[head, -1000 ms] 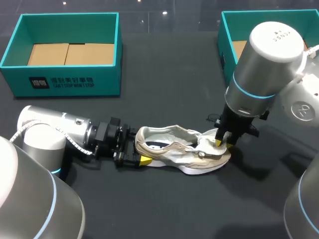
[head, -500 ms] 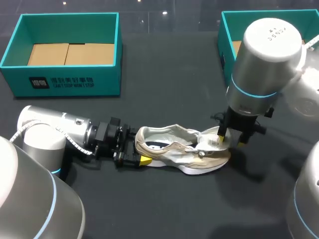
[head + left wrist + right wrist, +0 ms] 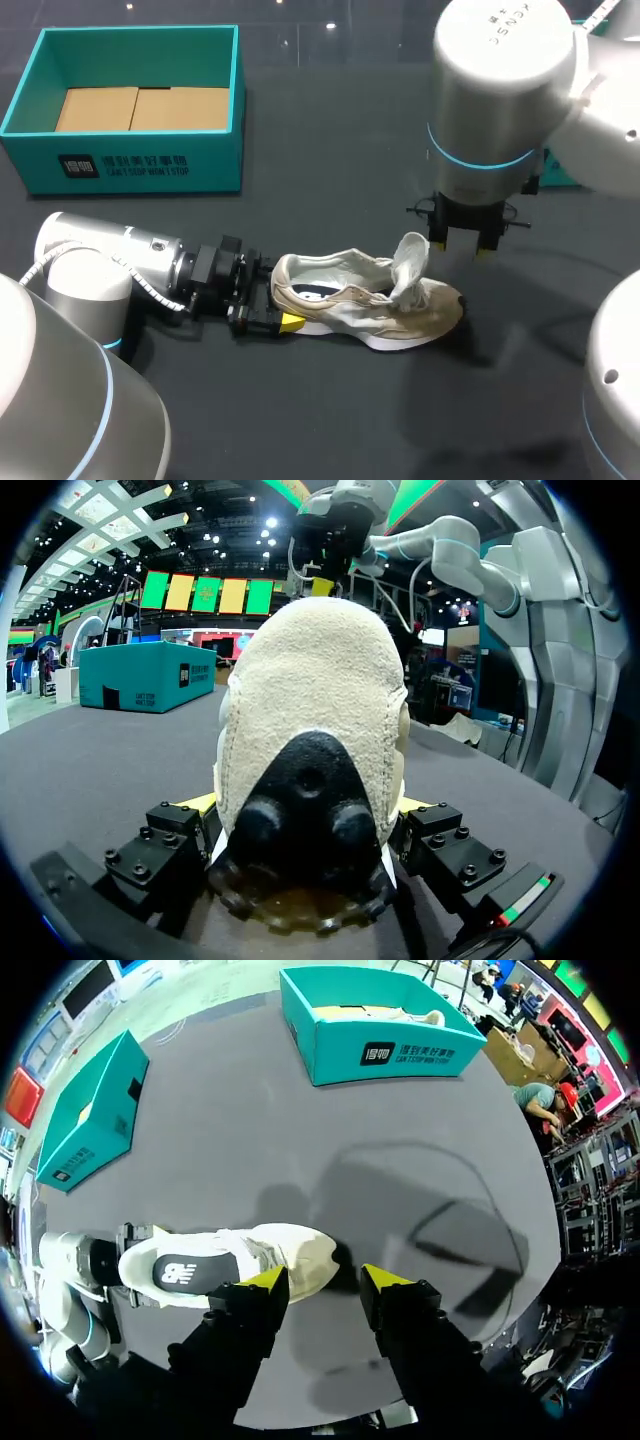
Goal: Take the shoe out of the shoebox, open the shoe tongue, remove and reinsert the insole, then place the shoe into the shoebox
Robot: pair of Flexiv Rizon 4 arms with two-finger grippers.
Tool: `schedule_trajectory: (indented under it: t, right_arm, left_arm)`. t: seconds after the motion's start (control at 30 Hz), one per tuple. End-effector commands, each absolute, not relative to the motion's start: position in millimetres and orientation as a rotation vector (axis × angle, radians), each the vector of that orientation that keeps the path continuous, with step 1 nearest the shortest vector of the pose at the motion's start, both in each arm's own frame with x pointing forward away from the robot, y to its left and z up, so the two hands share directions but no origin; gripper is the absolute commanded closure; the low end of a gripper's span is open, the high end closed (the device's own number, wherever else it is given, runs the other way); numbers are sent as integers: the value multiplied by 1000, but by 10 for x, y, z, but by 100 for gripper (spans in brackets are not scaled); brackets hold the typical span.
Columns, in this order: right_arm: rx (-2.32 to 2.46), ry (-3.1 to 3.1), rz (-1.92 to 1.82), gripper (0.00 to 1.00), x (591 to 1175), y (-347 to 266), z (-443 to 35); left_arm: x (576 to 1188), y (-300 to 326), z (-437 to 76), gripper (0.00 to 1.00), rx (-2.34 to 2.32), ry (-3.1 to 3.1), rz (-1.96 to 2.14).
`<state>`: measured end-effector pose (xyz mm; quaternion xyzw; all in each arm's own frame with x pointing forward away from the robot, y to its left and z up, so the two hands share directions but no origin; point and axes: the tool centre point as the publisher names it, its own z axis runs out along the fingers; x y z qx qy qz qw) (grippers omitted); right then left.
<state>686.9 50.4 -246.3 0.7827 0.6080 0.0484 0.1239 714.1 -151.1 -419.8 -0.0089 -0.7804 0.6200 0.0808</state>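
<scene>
**Shoe's clamped at the heel, tongue's up, insole looks like the next grab**

Head view: the shoe [image 3: 365, 305] lies on its sole on the table [image 3: 330, 180], out of the box, at about 6 o'clock from the table's middle, with its toe pointing to 3 o'clock. The left gripper [image 3: 270, 320] comes in from 9 o'clock and is at the heel. The tongue [image 3: 410, 262] is pulled up and standing upright. The right gripper [image 3: 461, 246] hangs just above it with its jaws spread and nothing in them. An open box [image 3: 130, 100] sits at 10 o'clock, well apart from the shoe.

Left wrist view: the heel fills the space between the left gripper's [image 3: 308, 815] fingers, and both press it from the sides, so it's a proper pinch. I'd say that's the stiffest part of the shoe and a good anchor.

Right wrist view: the right gripper [image 3: 325, 1280] is open over the toe end. The shoe [image 3: 215, 1260] is under and just beside its fingers, and the dark insole [image 3: 185, 1272] shows through the opening. A second box [image 3: 380, 1020] is far ahead at 12 o'clock.

Handling, my guess: the shoe is light, with a soft mesh upper that will crumple, and only the sole and heel are firm. The insole is probably thin, bendy foam held in by friction. I'd pinch its heel edge through the collar and peel it up slowly, or the whole shoe lifts with it.
</scene>
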Motion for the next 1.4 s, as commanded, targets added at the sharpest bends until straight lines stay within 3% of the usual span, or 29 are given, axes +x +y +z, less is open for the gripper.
schedule_trajectory:
  t: [0.03,0.57,0.6,0.67,0.77,1.03,1.4]
  right_arm:
    - [2207,1792,94,52,6853,640,-2259]
    - [1684,2187,40,62,6900,1296,-1877]
    - [1656,2209,35,66,6901,1329,-1865]
    - [1594,2263,29,85,6903,1396,-1848]
    - [1507,2360,28,100,6906,1489,-1846]
    - [1256,2615,62,100,6840,1748,-1949]
    - [1256,2615,62,100,6840,1748,-1949]
  left_arm:
    - [7155,-1502,-4218,100,-27,-2333,1852]
    - [7155,-1502,-4218,100,-27,-2333,1852]
    - [7155,-1502,-4218,100,-27,-2333,1852]
    - [7155,-1502,-4218,100,-27,-2333,1852]
    - [7155,-1502,-4218,100,-27,-2333,1852]
    - [7155,-1502,-4218,100,-27,-2333,1852]
    - [7155,-1502,-4218,100,-27,-2333,1852]
